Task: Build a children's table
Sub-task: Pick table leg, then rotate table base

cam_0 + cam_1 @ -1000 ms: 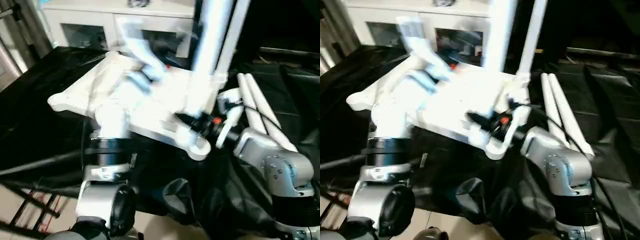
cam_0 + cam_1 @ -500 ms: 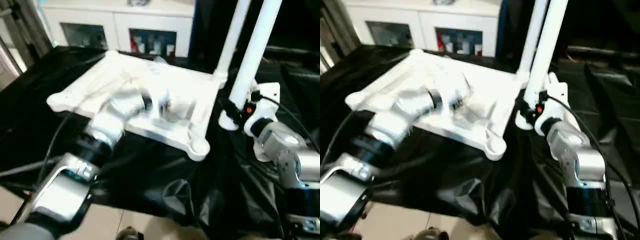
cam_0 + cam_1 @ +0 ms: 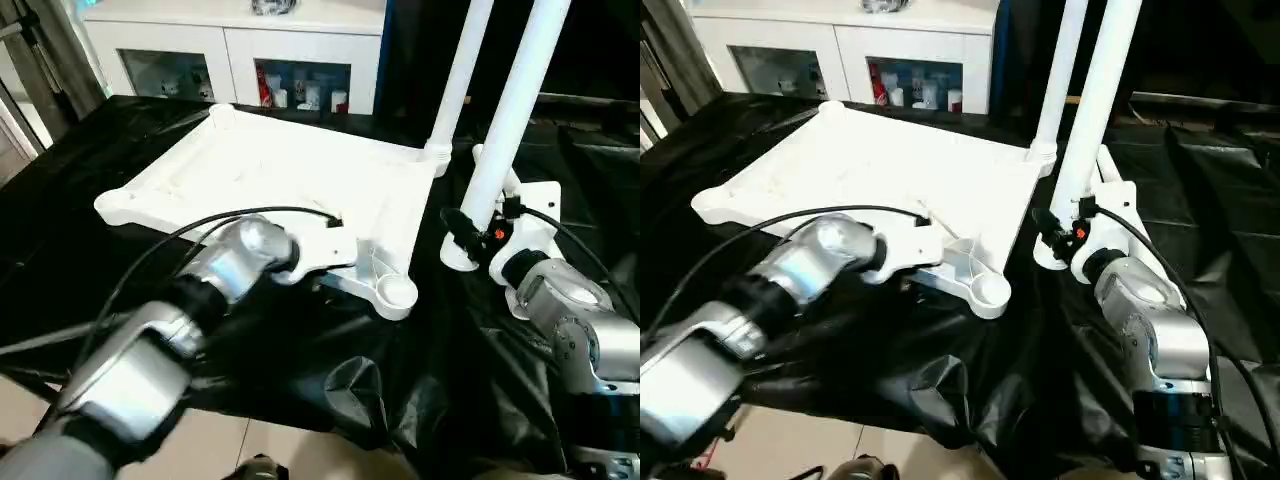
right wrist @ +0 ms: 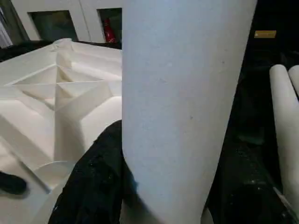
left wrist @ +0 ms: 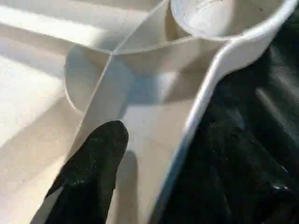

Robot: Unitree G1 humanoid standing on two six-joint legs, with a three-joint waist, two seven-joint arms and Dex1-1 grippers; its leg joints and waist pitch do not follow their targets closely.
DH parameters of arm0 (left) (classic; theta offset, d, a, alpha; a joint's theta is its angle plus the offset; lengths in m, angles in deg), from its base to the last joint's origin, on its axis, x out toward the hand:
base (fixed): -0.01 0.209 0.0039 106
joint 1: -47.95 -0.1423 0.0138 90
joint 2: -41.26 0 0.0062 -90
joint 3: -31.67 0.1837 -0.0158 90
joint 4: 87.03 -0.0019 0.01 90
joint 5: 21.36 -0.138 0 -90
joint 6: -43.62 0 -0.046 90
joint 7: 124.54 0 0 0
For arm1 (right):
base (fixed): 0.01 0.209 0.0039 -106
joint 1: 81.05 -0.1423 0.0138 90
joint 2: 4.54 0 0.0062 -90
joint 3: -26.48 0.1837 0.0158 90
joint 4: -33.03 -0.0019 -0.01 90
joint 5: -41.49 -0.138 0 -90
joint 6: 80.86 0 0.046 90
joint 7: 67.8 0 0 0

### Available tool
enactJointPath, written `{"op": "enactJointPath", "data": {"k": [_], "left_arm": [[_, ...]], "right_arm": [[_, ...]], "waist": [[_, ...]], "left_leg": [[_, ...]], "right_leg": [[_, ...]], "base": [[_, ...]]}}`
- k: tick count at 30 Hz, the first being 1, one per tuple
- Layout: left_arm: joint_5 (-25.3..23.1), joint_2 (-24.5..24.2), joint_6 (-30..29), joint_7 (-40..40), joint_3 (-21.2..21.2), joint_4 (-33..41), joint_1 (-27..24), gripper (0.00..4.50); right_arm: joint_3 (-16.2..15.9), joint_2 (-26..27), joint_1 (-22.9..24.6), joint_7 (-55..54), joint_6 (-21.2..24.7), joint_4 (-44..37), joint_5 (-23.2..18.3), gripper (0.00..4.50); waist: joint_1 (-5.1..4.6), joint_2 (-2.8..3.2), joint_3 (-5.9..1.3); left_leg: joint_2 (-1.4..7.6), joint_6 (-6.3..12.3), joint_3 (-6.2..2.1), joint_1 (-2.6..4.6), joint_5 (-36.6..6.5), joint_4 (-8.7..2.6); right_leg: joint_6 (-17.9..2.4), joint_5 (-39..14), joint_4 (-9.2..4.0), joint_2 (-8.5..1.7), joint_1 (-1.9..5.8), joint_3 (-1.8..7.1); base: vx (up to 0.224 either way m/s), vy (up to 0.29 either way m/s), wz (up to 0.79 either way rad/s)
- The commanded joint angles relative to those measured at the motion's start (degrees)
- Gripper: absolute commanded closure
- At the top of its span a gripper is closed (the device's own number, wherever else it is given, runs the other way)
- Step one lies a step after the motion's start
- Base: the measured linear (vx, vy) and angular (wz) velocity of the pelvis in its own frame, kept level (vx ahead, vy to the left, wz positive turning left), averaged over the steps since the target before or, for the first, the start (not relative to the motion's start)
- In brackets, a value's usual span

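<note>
Standing in one far socket of the tabletop (image 3: 270, 165), one leg (image 3: 458, 75); right end effector (image 3: 462, 228) pinches a second leg (image 3: 510, 110), left end effector (image 3: 345, 250) spread at the near socket (image 3: 395, 292).

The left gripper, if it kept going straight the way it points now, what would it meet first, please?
Most likely the tabletop's empty corner socket, just ahead of the left gripper; depth is unclear.

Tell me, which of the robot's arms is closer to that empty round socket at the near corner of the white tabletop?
The left. Its fingers rest on the tabletop right beside the empty socket. The right gripper is off the tabletop's side, shut on an upright leg.
</note>
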Motion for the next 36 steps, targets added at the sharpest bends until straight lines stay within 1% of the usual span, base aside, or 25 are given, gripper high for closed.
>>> {"op": "enactJointPath", "data": {"k": [1, 3, 5, 6, 7, 8, 9, 10, 11, 13, 15, 16, 17, 18, 20, 21, 24, 26, 27, 30, 31, 32, 34, 35, 36], "left_arm": [[-0.81, 0.82, 1.59, 0.61, -0.47, -3.17, 1.35, 1.62], [-1.21, 1.35, 2.2, -0.27, -0.48, -4.92, 1.8, 1.87], [-1.23, 1.56, 2.35, -0.76, -0.75, -5.64, 2.08, 2.02], [-1.2, 1.71, 2.43, -0.94, -1.01, -6.13, 2.31, 2.02], [-1.32, 1.92, 2.67, -1.31, -1.22, -6.93, 2.67, 2.19], [-1.42, 2.09, 2.87, -1.56, -1.37, -7.53, 2.93, 2.19], [-1.47, 2.26, 3.47, -2.46, -1.69, -8.65, 3.45, 2.41], [-1.47, 2.26, 3.6, -2.96, -1.75, -8.99, 3.71, 2.46], [-1.47, 2.33, 3.79, -3.22, -1.83, -9.4, 3.9, 2.49], [-1.31, 2.6, 4.11, -4.41, -2.17, -10.67, 4.5, 2.82], [-1.26, 2.81, 4.11, -5.58, -2.4, -11.51, 4.87, 2.88], [-1.38, 2.84, 4.15, -5.81, -2.36, -11.69, 4.96, 3.02], [-1.38, 2.84, 4.15, -5.81, -2.36, -11.69, 4.96, 3.02], [-2.04, 3.0, 4.17, -6.35, -2.26, -12.49, 5.33, 3.15], [-2.3, 3.12, 4.16, -6.66, -2.31, -13.0, 5.55, 3.24], [-2.52, 3.18, 3.97, -7.03, -2.12, -13.16, 5.62, 3.33], [-3.54, 3.36, 3.26, -8.26, -1.43, -13.56, 5.63, 3.54], [-4.03, 3.41, 2.82, -8.72, -1.21, -13.67, 5.53, 3.59], [-4.62, 3.36, 2.32, -9.24, -0.84, -13.52, 5.3, 3.7], [-4.71, 3.36, -0.03, -11.32, -0.68, -11.78, 4.11, 3.81], [-4.38, 3.39, -1.02, -11.91, -0.83, -10.97, 3.62, 3.89], [-4.1, 3.47, -2.14, -12.61, -1.09, -10.08, 3.06, 3.94], [-3.42, 2.6, -6.32, -15.62, -0.71, -3.25, -1.08, 3.99], [-3.42, 2.59, -6.38, -15.65, -0.7, -3.14, -1.14, 4.09], [-3.39, 1.79, -9.43, -16.5, -0.36, 1.95, -4.21, 4.16]], "right_arm": [[-1.07, 0.27, 0.5, 0.93, -0.65, -2.15, -0.12, 2.59], [-1.55, 0.39, 0.77, 1.34, -0.67, -2.32, 0.04, 2.59], [-1.67, 0.45, 0.74, 1.32, -0.64, -2.28, 0.11, 2.59], [-1.77, 0.48, 0.74, 1.27, -0.6, -2.33, 0.18, 2.59], [-1.84, 0.51, 0.73, 1.23, -0.57, -2.36, 0.23, 2.59], [-1.88, 0.53, 0.73, 1.21, -0.56, -2.38, 0.27, 2.59], [-1.96, 0.64, 0.82, 1.22, -0.55, -2.43, 0.4, 2.59], [-2.02, 0.68, 0.85, 1.27, -0.53, -2.43, 0.42, 2.59], [-2.05, 0.7, 0.86, 1.3, -0.52, -2.44, 0.45, 2.59], [-2.2, 0.73, 0.86, 1.41, -0.56, -2.37, 0.59, 2.59], [-2.41, 0.7, 0.83, 1.45, -0.69, -2.19, 0.66, 2.59], [-2.47, 0.69, 0.81, 1.46, -0.74, -2.14, 0.66, 2.59], [-2.47, 0.69, 0.81, 1.46, -0.74, -2.14, 0.66, 2.59], [-2.7, 0.71, 0.74, 1.5, -0.8, -2.01, 0.8, 2.59], [-2.89, 0.72, 0.66, 1.54, -0.86, -1.92, 0.97, 2.59], [-2.98, 0.71, 0.66, 1.58, -0.91, -1.88, 1.04, 2.59], [-3.19, 0.68, 0.74, 1.67, -0.99, -1.93, 1.3, 2.59], [-3.19, 0.65, 0.81, 1.67, -0.97, -2.04, 1.34, 2.59], [-3.2, 0.6, 0.87, 1.66, -0.98, -2.11, 1.4, 2.59], [-3.2, 0.49, 0.96, 1.67, -1.05, -2.15, 1.47, 2.59], [-3.22, 0.49, 0.99, 1.66, -1.08, -2.17, 1.5, 2.59], [-3.23, 0.51, 1.03, 1.66, -1.11, -2.18, 1.56, 2.59], [-3.25, 0.63, 1.23, 1.62, -1.12, -2.36, 1.73, 2.59], [-3.25, 0.63, 1.24, 1.62, -1.11, -2.37, 1.74, 2.59], [-3.27, 0.76, 1.36, 1.63, -1.11, -2.45, 1.85, 2.59]], "waist": [[0.2, -0.53, -4.94], [0.19, -0.61, -4.87], [0.13, -0.54, -4.91], [0.1, -0.39, -4.87], [0.1, -0.4, -4.89], [0.12, -0.39, -4.9], [0.14, -0.28, -4.84], [0.24, -0.11, -4.89], [0.2, -0.21, -4.87], [0.27, -0.27, -4.9], [0.27, -0.36, -4.87], [0.34, -0.29, -4.92], [0.32, -0.28, -4.84], [0.34, -0.12, -4.84], [0.32, -0.23, -4.88], [0.29, -0.11, -4.85], [0.25, -0.07, -4.9], [0.26, -0.13, -4.91], [0.24, 0.0, -4.91], [0.14, -0.03, -4.84], [0.15, 0.16, -4.85], [0.07, 0.03, -4.8], [-0.02, 0.07, -4.66], [-0.05, 0.07, -4.68], [-0.11, 0.03, -4.66]], "left_leg": [[2.93, 0.63, -1.37, 1.13, -10.64, -3.78], [2.82, 1.0, -1.36, 0.93, -10.41, -3.78], [2.95, 0.99, -1.42, 0.95, -10.36, -3.79], [2.93, 0.93, -1.41, 1.02, -10.87, -3.82], [2.91, 0.92, -1.42, 1.08, -11.1, -3.82], [2.97, 0.89, -1.44, 1.11, -11.06, -3.85], [2.98, 0.84, -1.44, 1.17, -11.45, -3.87], [3.03, 0.68, -1.49, 1.21, -11.67, -3.86], [2.99, 0.71, -1.44, 1.19, -11.68, -3.88], [3.05, 0.76, -1.52, 1.13, -11.26, -3.9], [2.94, 1.06, -1.42, 1.13, -10.95, -3.83], [2.99, 1.12, -1.44, 1.11, -10.87, -3.81], [2.99, 1.16, -1.44, 1.09, -11.05, -3.82], [2.99, 1.16, -1.47, 1.14, -11.4, -3.85], [3.03, 1.08, -1.5, 1.11, -11.44, -3.87], [3.02, 1.08, -1.49, 1.16, -11.64, -3.89], [3.06, 1.25, -1.51, 1.1, -11.12, -3.88], [3.02, 1.34, -1.48, 1.08, -10.98, -3.85], [3.06, 1.45, -1.51, 1.1, -10.93, -3.89], [3.05, 1.59, -1.48, 1.09, -11.3, -3.91], [3.15, 1.47, -1.53, 1.15, -11.38, -3.95], [3.02, 1.61, -1.44, 1.06, -11.49, -3.9], [3.17, 1.92, -1.46, 1.03, -11.59, -4.01], [3.19, 1.94, -1.45, 1.07, -11.81, -4.03], [3.25, 1.86, -1.39, 1.28, -12.41, -4.04]], "right_leg": [[-11.36, -10.54, -4.03, -4.85, 3.55, 2.64], [-11.2, -10.68, -4.14, -4.83, 3.63, 2.64], [-11.4, -10.5, -4.08, -4.91, 3.6, 2.64], [-11.44, -11.02, -4.19, -4.87, 3.53, 2.62], [-11.49, -11.27, -4.23, -4.88, 3.53, 2.62], [-11.55, -11.21, -4.18, -4.88, 3.53, 2.61], [-11.62, -11.54, -4.28, -4.89, 3.46, 2.61], [-11.7, -11.52, -4.23, -4.98, 3.49, 2.63], [-11.7, -11.42, -4.34, -4.91, 3.46, 2.65], [-12.14, -9.83, -4.09, -4.96, 3.54, 2.64], [-12.57, -9.23, -4.07, -4.95, 3.57, 2.64], [-12.69, -9.31, -3.99, -5.02, 3.63, 2.65], [-12.71, -9.54, -4.06, -5.04, 3.61, 2.66], [-12.64, -10.17, -4.12, -5.06, 3.6, 2.63], [-12.57, -10.43, -4.12, -5.08, 3.68, 2.65], [-12.49, -10.74, -4.23, -5.06, 3.6, 2.63], [-12.62, -9.74, -4.1, -5.07, 3.65, 2.67], [-12.73, -9.59, -4.1, -5.08, 3.68, 2.66], [-12.69, -9.7, -4.15, -5.1, 3.7, 2.68], [-12.75, -10.63, -4.24, -5.14, 3.7, 2.65], [-12.89, -10.77, -4.13, -5.24, 3.73, 2.67], [-12.78, -11.46, -4.35, -5.16, 3.69, 2.66], [-12.95, -12.66, -4.38, -5.25, 3.64, 2.67], [-12.87, -13.25, -4.43, -5.29, 3.68, 2.68], [-12.59, -14.89, -4.61, -5.34, 3.59, 2.71]], "base": [[0.0, 0.0, 0.0], [0.0, 0.0, 0.0], [0.0, 0.0, 0.0], [0.0, 0.0, 0.0], [0.0, 0.0, 0.0], [0.0, 0.0, 0.0], [0.0, 0.0, 0.0], [0.0, 0.0, 0.0], [0.0, 0.0, 0.0], [0.0, 0.0, 0.0], [0.0, 0.0, 0.0], [0.0, 0.0, 0.0], [0.0, 0.0, 0.0], [0.0, 0.0, 0.0], [0.0, 0.0, 0.0], [0.0, 0.0, 0.0], [0.0, 0.0, 0.0], [0.0, 0.0, 0.0], [0.0, 0.0, 0.0], [0.0, 0.0, 0.0], [0.0, 0.0, 0.0], [0.0, 0.0, 0.0], [0.0, 0.0, 0.0], [0.0, 0.0, 0.0], [0.0, 0.0, 0.0]]}}
